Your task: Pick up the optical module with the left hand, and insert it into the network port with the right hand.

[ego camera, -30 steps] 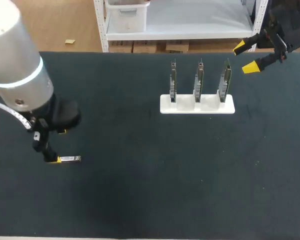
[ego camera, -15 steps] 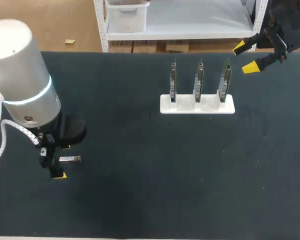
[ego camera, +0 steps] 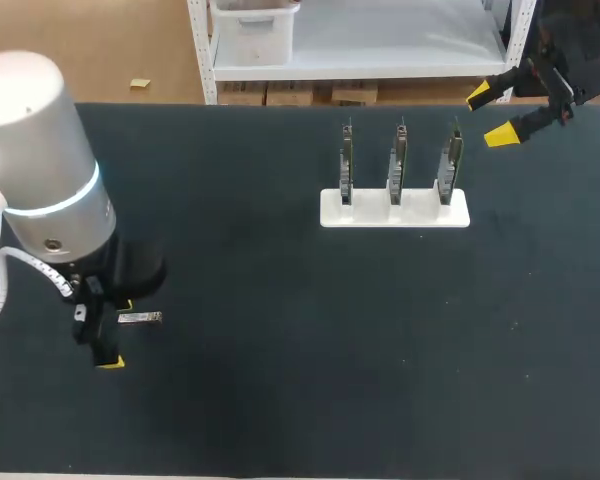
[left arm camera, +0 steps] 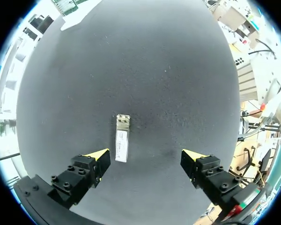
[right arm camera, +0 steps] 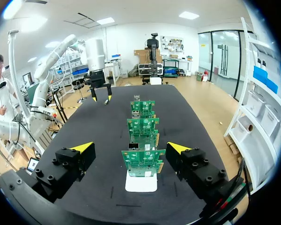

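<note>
Place: you are at a robotics and electronics lab bench | Surface: dark work table (ego camera: 280,400) fills the frame | Upper right of centre: white holder (ego camera: 395,212) with three upright circuit boards (ego camera: 398,155) | Left edge: left arm (ego camera: 40,170) | Upper right corner: right arm (ego camera: 580,40)

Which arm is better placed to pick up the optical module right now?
Left. The left gripper, jaws open, hangs just over the optical module lying on the table. The right gripper is far off, by the circuit boards.

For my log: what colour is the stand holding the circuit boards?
White stand; best in head view.
</note>
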Available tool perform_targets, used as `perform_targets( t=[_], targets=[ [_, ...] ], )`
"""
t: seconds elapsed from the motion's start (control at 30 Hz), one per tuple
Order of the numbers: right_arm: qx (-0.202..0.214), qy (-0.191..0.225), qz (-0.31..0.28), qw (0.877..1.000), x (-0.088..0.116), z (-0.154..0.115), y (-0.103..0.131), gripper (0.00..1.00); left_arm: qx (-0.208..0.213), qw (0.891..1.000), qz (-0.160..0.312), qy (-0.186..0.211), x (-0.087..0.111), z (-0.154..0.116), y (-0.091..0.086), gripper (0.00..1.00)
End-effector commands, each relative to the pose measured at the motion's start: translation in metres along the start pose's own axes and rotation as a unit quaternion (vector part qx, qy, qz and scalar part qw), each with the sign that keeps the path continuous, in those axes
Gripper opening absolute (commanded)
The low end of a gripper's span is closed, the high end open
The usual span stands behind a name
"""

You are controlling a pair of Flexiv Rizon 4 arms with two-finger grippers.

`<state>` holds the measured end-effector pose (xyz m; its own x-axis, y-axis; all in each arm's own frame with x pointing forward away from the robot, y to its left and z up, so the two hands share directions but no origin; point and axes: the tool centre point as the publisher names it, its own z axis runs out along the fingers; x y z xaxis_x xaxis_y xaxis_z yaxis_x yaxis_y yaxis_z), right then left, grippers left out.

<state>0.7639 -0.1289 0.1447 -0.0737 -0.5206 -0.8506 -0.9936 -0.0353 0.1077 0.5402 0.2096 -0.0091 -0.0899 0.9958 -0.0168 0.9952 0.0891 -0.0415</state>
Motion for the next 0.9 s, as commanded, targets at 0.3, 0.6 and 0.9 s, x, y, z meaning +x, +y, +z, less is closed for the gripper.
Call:
perform_targets(
  t=[0.3, 0.6, 0.9],
  targets=[
    [-0.001, 0.0, 0.0, 1.0, 0.0, 0.0, -0.001, 1.0, 0.016, 1.0, -0.011, 0.0, 0.003, 0.011, -0.001, 1.0],
    [-0.001, 0.0, 0.0, 1.0, 0.0, 0.0, -0.001, 1.0, -0.002, 1.0, -0.001, 0.006, -0.003, 0.011, 0.009, 1.0],
    [-0.001, 0.0, 0.0, 1.0, 0.0, 0.0, -0.001, 1.0, 0.004, 1.0, 0.008, 0.004, -0.003, 0.018, 0.013, 0.0]
  ],
)
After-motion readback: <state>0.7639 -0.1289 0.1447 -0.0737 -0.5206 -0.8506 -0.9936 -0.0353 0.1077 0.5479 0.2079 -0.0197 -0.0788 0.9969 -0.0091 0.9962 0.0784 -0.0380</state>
